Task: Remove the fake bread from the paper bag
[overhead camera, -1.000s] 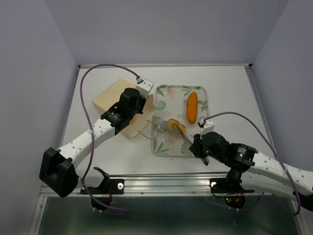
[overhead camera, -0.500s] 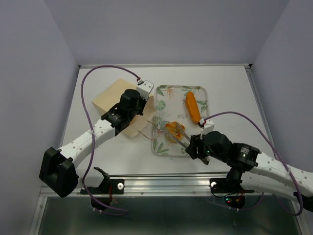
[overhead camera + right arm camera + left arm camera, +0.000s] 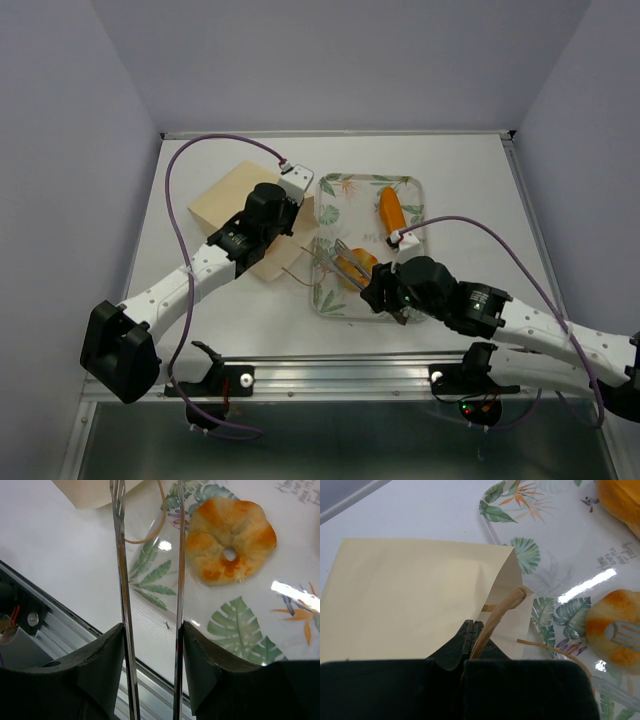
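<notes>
Your right gripper [image 3: 336, 254] has dropped the ring bun [image 3: 230, 540] on the tray [image 3: 340, 186], near the long loaf [image 3: 391, 212]. Its fingers are parted around the metal tongs, and it has swung left toward the paper bag [image 3: 228, 200], which your left gripper [image 3: 471, 630] keeps pinched shut. 2 pieces are out; the rest likely remain inside.

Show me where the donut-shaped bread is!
In the right wrist view, the ring-shaped bun lies on the leaf-patterned tray, upper right, beside the paper bag's handle.
</notes>
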You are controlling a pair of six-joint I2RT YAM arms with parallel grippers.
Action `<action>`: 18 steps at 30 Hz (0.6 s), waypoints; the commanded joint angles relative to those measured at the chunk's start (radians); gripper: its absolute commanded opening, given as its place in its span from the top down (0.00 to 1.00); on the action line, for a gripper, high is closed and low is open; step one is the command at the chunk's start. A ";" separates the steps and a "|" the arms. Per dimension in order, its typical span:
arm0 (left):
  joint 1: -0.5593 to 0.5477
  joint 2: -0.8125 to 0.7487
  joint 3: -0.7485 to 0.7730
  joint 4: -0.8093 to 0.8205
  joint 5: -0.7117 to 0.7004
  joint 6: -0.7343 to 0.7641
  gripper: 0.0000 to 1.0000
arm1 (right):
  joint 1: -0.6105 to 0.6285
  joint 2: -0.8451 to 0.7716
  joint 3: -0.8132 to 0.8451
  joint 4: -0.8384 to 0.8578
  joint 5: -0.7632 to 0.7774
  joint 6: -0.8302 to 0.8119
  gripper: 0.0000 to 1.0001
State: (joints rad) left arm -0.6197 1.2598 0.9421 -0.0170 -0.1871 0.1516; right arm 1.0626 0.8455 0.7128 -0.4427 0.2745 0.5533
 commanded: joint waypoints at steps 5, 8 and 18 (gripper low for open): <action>0.005 -0.054 -0.012 0.069 0.000 -0.023 1.00 | 0.008 0.291 0.149 0.358 -0.026 0.028 0.46; 0.005 -0.062 -0.014 0.066 -0.002 -0.026 1.00 | -0.015 0.407 0.200 0.413 -0.076 0.072 0.46; 0.005 -0.119 -0.042 0.066 0.000 -0.032 1.00 | -0.058 0.641 0.353 0.432 -0.063 0.178 0.43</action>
State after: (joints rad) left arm -0.6197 1.1893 0.9081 -0.0029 -0.1871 0.1352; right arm 1.0134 1.4555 0.9855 -0.0925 0.1837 0.6712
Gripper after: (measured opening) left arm 0.026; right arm 0.563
